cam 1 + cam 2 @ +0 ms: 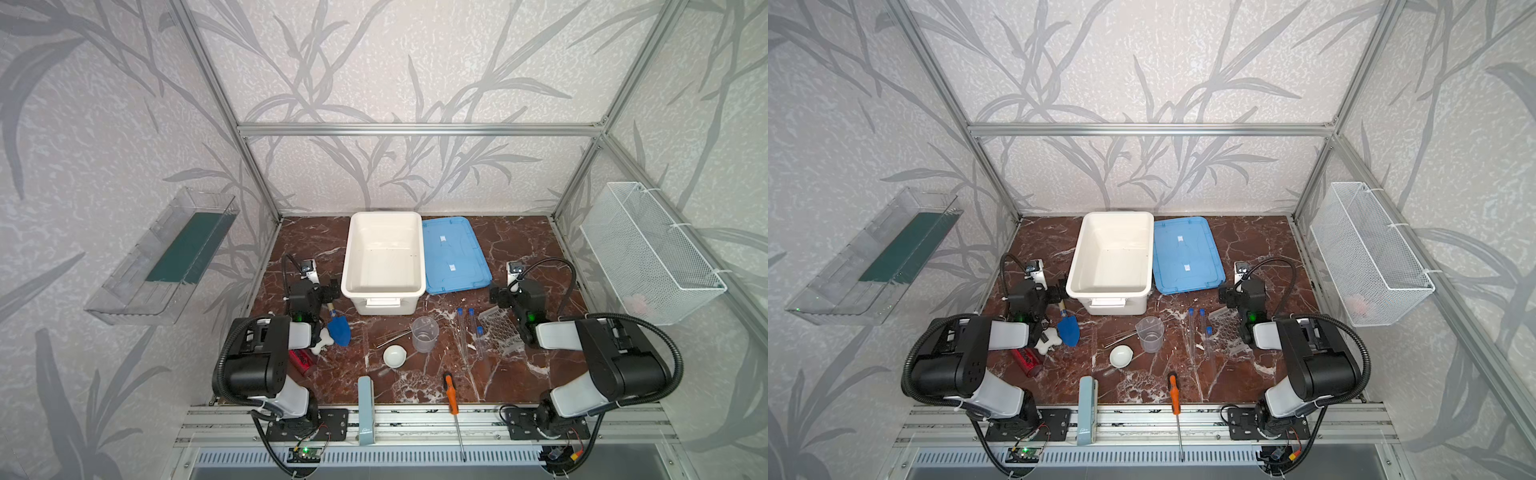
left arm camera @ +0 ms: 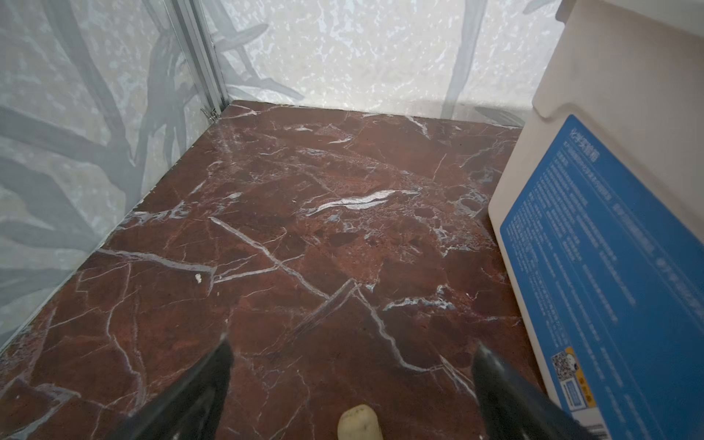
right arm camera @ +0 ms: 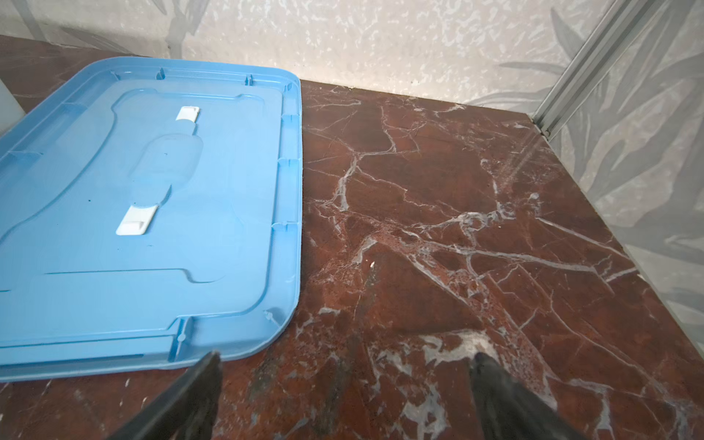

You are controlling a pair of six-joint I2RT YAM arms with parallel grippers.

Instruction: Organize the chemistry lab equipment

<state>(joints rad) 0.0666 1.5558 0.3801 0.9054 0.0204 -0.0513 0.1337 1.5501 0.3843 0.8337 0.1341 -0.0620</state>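
In both top views a clear beaker [image 1: 424,333] [image 1: 1150,332] stands mid-table beside a small white dish [image 1: 394,356] [image 1: 1121,356] and thin rods [image 1: 392,337]. To the right lie blue-capped test tubes [image 1: 473,332] [image 1: 1202,332] and a clear honeycomb rack [image 1: 500,332] [image 1: 1227,330]. My left gripper [image 1: 326,289] [image 2: 352,343] is open and empty, beside the white bin, over the trowel's wooden handle tip [image 2: 358,423]. Also open and empty, my right gripper [image 1: 500,293] [image 3: 346,356] hovers at the blue lid's near corner, just behind the rack.
A white bin [image 1: 353,286] [image 2: 571,114] and blue lid [image 1: 455,255] [image 3: 152,228] sit at the back. A blue trowel [image 1: 338,328], red object [image 1: 300,359], grey-blue block [image 1: 365,409] and orange screwdriver [image 1: 451,392] lie nearer the front. A wire basket [image 1: 652,253] hangs on the right wall.
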